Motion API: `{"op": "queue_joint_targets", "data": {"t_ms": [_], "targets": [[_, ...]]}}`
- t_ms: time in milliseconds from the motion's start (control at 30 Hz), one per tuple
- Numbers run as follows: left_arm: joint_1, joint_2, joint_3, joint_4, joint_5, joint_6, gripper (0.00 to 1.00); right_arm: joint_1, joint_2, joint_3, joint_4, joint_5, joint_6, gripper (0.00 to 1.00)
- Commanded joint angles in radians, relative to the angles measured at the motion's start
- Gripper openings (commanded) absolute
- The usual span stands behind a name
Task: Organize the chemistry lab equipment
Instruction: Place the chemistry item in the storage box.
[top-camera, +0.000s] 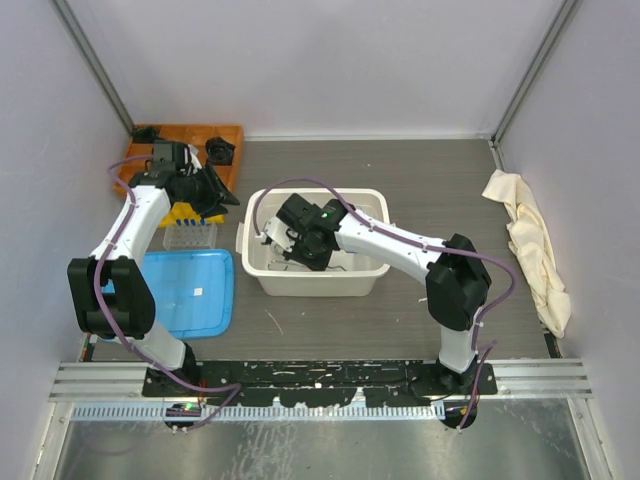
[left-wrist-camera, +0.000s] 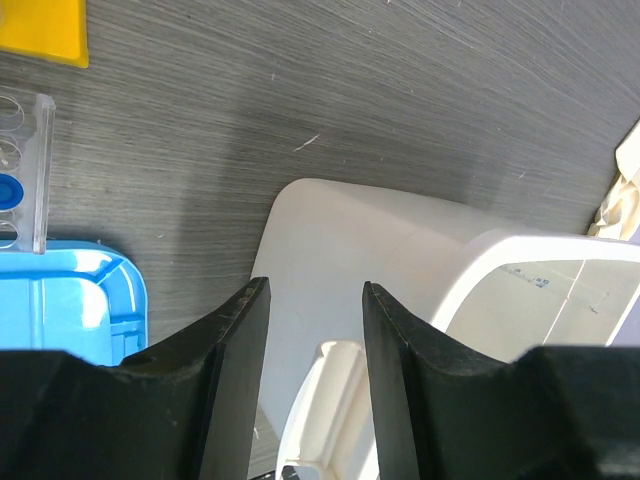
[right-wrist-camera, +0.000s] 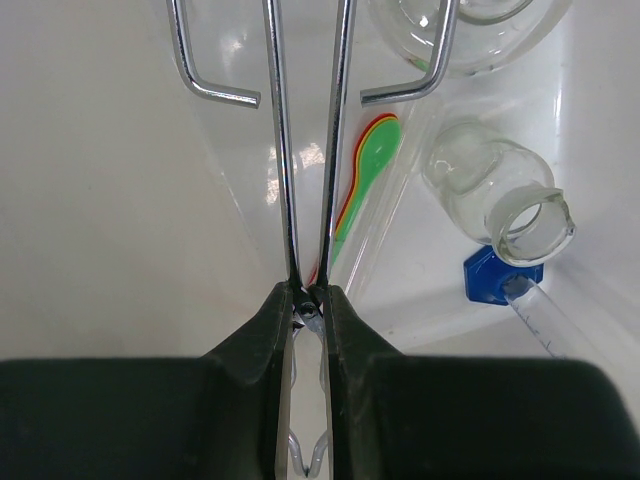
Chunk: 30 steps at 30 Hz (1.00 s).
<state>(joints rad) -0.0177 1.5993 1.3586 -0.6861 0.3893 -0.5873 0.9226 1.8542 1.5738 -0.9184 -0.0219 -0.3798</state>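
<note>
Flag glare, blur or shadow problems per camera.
Top external: even light, sharp, no harsh shadows. Left wrist: left gripper is a dark, soft-edged silhouette, and the bin rim is nearly washed out. Right wrist: bright glints on the forceps and jar, and the bin's white floor is low in contrast.

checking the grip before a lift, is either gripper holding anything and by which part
The right gripper is shut on the forceps, pinching the two thin arms where they meet. The left gripper holds nothing.

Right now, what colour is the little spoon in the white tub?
The spoon is green, seen best in the right wrist view.
</note>
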Motion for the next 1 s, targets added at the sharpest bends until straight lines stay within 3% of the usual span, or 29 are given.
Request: {"op": "queue_joint_targets", "data": {"t_ms": [0,967], "targets": [[0.001,-0.029,0.003,0.025,0.018,0.009,0.44,0.009,-0.048,-0.008,0.019,-0.001,-0.042,0.01],[0.002,-0.038,-0.002,0.022,0.015,0.023,0.44,0.009,0.064,0.032,0.026,0.006,-0.021,0.01]]}}
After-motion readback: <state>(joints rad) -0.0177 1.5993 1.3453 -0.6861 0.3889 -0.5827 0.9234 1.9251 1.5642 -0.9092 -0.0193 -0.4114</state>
